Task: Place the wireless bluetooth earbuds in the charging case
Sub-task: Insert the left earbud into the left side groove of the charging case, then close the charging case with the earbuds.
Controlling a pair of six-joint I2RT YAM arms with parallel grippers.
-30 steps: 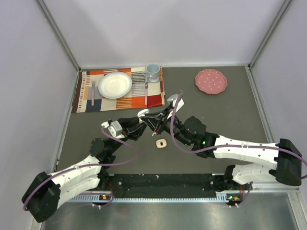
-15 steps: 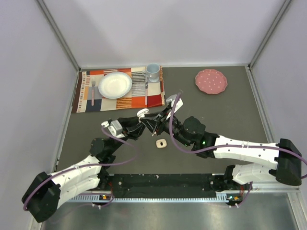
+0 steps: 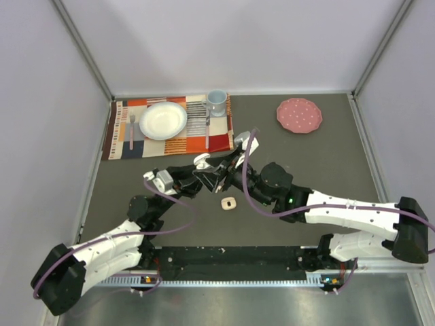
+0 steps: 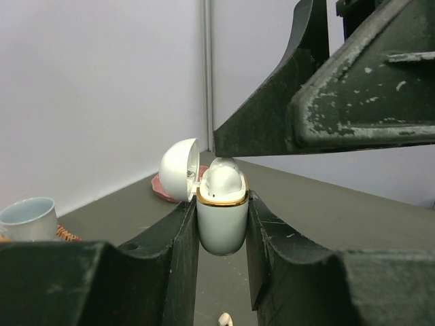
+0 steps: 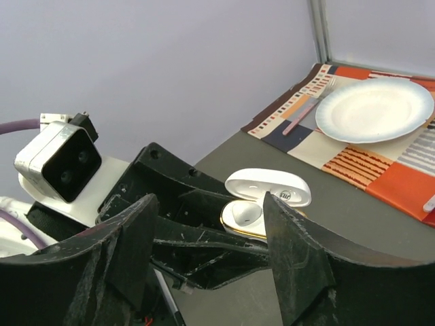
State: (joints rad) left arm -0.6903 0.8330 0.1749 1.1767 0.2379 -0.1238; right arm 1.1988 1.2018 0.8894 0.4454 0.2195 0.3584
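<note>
I count one charging case [image 4: 221, 221], lid open, clamped in my left gripper [image 4: 221, 238] with one earbud [image 4: 221, 182] seated inside, my right gripper [image 5: 209, 204] spread apart just above it, one small white piece [image 3: 228, 202] on the table [image 3: 306, 163] beneath, and one plate [image 3: 163, 120] and one cup [image 3: 216, 102] on the placemat [image 3: 156, 146] beyond.

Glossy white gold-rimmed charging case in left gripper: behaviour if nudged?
The glossy white charging case looks smooth, rounded, pinched at its sides by the left gripper, so it may slip. Its open lid sticks out sideways; a knock probably swings it.
</note>
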